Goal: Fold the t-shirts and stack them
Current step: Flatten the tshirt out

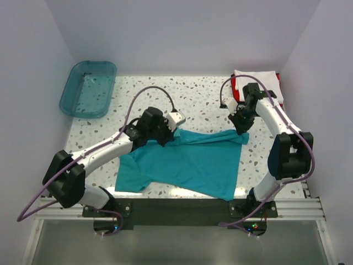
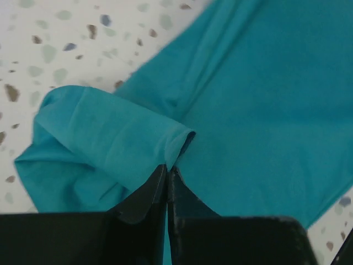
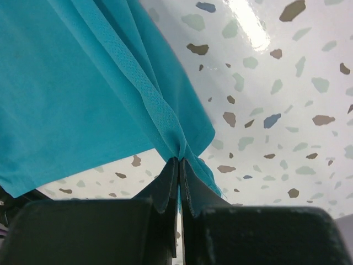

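A teal-blue t-shirt [image 1: 187, 163] lies spread across the middle of the table, its far edge folded over toward the front. My left gripper [image 1: 164, 139] pinches the folded edge near the middle of the shirt's far side; in the left wrist view its jaws [image 2: 167, 168] are shut on the teal cloth [image 2: 110, 132]. My right gripper [image 1: 241, 130] holds the far right corner, jaws [image 3: 180, 161] shut on a bunched hem [image 3: 165, 116] lifted off the table. A white t-shirt [image 1: 259, 80] lies folded on a red t-shirt [image 1: 236, 87] at the back right.
A translucent teal plastic bin [image 1: 88, 88] stands at the back left corner. White walls close in the speckled table [image 1: 198, 99] on three sides. The arm bases and a metal rail [image 1: 298, 207] run along the near edge.
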